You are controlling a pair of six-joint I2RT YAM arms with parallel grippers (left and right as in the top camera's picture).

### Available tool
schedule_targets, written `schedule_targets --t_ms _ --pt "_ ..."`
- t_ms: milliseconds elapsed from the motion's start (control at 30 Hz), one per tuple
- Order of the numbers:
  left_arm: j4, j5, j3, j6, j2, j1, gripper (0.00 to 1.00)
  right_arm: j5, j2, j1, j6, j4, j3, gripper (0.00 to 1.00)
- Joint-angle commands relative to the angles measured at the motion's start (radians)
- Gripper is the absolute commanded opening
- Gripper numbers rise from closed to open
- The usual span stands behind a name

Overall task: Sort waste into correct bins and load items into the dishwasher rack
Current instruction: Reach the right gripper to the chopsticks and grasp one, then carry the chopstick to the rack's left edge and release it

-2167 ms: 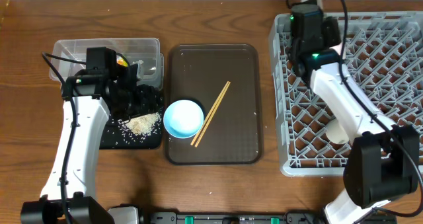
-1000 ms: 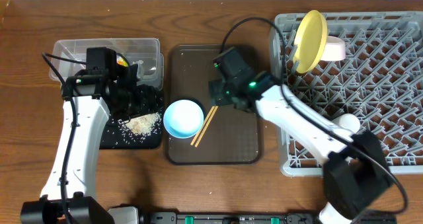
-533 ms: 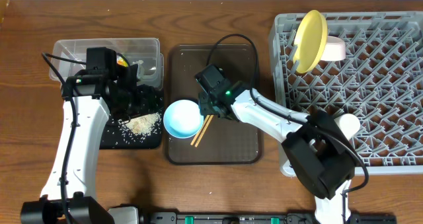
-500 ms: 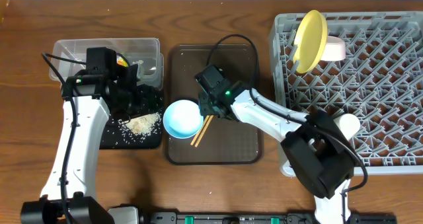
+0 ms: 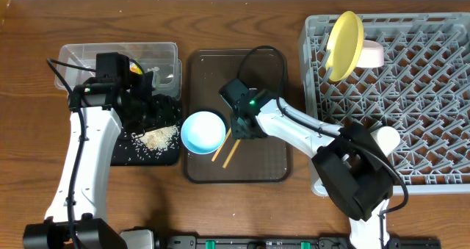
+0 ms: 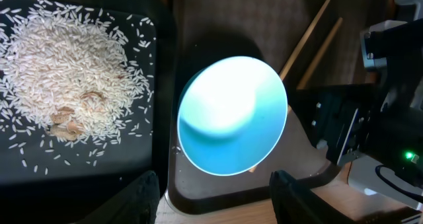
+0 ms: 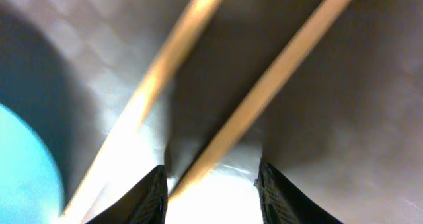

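Observation:
My right gripper [image 5: 239,128] is low over the brown tray, open, its fingers [image 7: 153,196] either side of one wooden chopstick [image 7: 264,92]. The other chopstick [image 7: 155,85] lies just left of it. The chopsticks' lower ends [image 5: 224,155] stick out beside the light blue bowl [image 5: 203,131]. My left gripper [image 5: 149,106] hangs open and empty over the black tray [image 5: 136,155], where the rice grains [image 5: 158,137] lie. The bowl [image 6: 231,115] and the rice [image 6: 66,69] also show in the left wrist view. The yellow plate [image 5: 344,34] stands upright in the grey rack [image 5: 440,161], beside the pale cup [image 5: 371,56]. The white bowl [image 5: 386,139] is in the rack.
The clear tub [image 5: 165,54] at the back left holds an orange-and-green wrapper [image 5: 135,67]. The dark brown serving tray [image 5: 264,73] lies between the bins and the rack. The right arm's cable loops over the tray's far end.
My right arm left the rack, where the yellow plate now stands, swung to the brown tray and came down over the chopsticks. The chopsticks shifted slightly. The left arm stayed still.

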Motion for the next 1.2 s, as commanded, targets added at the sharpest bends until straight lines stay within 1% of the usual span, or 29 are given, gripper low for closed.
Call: schedule_targets --t_ms 0,100,133,167,233,267,367,500,667,767,867,1000,1167 --pt "-0.008 -0.006 0.013 0.005 -0.004 0.002 0.57 0.035 0.013 -0.025 -0.001 -0.033 -0.010 0.44" --pt "-0.008 -0.006 0.013 0.005 -0.004 0.001 0.57 0.034 0.013 -0.050 -0.009 -0.065 -0.010 0.42" --pt "-0.008 -0.006 0.013 0.005 -0.004 0.001 0.57 0.028 0.013 -0.058 -0.009 -0.075 -0.010 0.36" --pt "-0.007 -0.006 0.013 0.005 -0.004 0.002 0.57 0.021 0.013 -0.063 -0.009 -0.083 -0.010 0.26" --pt "-0.007 -0.006 0.013 0.005 -0.004 0.002 0.57 0.003 0.013 -0.072 -0.009 -0.096 -0.010 0.17" --pt "-0.007 -0.006 0.013 0.005 -0.004 0.001 0.57 -0.002 0.013 -0.076 -0.008 -0.102 -0.010 0.14" --pt "-0.007 -0.006 0.013 0.005 -0.004 0.002 0.57 -0.015 0.013 -0.077 -0.008 -0.108 -0.010 0.11" --pt "-0.008 -0.006 0.013 0.005 -0.004 0.002 0.57 -0.024 0.013 -0.076 -0.008 -0.108 -0.010 0.02" --pt "-0.008 -0.006 0.013 0.005 -0.004 0.002 0.57 -0.040 0.012 -0.077 -0.009 -0.108 -0.008 0.01" --pt "-0.007 -0.006 0.013 0.005 -0.004 0.002 0.57 -0.084 -0.008 -0.089 -0.057 -0.109 0.000 0.01" --pt "-0.008 -0.006 0.013 0.005 -0.004 0.002 0.57 -0.124 -0.068 -0.114 -0.122 -0.124 0.012 0.01" --pt "-0.007 -0.006 0.013 0.005 -0.004 0.002 0.58 -0.130 -0.181 -0.167 -0.216 -0.167 0.016 0.01" --pt "-0.007 -0.006 0.013 0.005 -0.004 0.002 0.58 -0.130 -0.320 -0.269 -0.335 -0.254 0.016 0.01"
